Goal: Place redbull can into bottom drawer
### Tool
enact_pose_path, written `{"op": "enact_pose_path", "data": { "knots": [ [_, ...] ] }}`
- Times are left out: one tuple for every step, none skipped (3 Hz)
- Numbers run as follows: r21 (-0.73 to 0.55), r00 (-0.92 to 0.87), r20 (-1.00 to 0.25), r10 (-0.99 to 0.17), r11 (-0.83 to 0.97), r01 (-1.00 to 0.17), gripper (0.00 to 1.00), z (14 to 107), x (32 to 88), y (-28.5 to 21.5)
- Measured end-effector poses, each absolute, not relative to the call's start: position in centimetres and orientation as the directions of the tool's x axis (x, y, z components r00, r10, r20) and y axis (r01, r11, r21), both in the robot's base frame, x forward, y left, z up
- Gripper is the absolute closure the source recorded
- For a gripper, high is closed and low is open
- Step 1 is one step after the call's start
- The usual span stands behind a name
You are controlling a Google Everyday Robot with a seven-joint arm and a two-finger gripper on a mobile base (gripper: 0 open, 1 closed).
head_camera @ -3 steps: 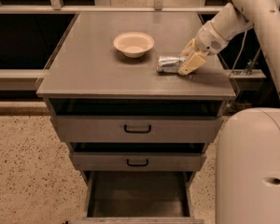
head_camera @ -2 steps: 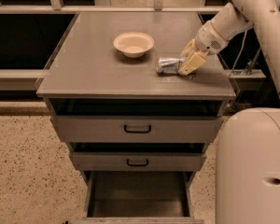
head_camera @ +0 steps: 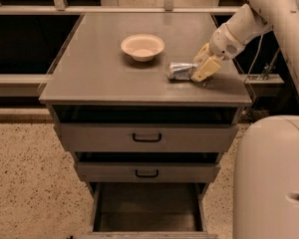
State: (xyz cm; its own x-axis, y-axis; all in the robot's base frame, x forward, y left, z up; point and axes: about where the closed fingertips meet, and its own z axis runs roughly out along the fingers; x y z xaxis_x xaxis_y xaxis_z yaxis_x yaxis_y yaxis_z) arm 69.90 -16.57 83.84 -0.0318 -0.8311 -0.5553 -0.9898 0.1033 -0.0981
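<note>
One slim silver-and-blue redbull can (head_camera: pixel 178 70) lies on its side on the grey cabinet's top surface (head_camera: pixel 89 73), right of one beige bowl (head_camera: pixel 142 47). The cream gripper (head_camera: pixel 197 69) grasps the can's right end between its fingers (head_camera: pixel 206 69). Of three drawers, the bottom drawer (head_camera: pixel 147 214) stands open.

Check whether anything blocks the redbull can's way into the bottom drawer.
Nothing visible does. The gripper is at the redbull can on the cabinet top, the bottom drawer stands open below, and the beige bowl sits aside.
</note>
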Motion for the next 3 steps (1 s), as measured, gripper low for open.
{"op": "enact_pose_path", "data": {
  "knots": [
    [-0.137,-0.138,-0.565,-0.813,0.257,-0.957,1.0,86.5,68.4,-20.2],
    [-0.196,-0.259,-0.641,-0.723,0.48,-0.855,1.0,93.0,64.1,-23.4],
    [-0.256,-0.245,-0.735,-0.632,0.594,-0.763,1.0,100.5,58.2,-21.7]
  ]
}}
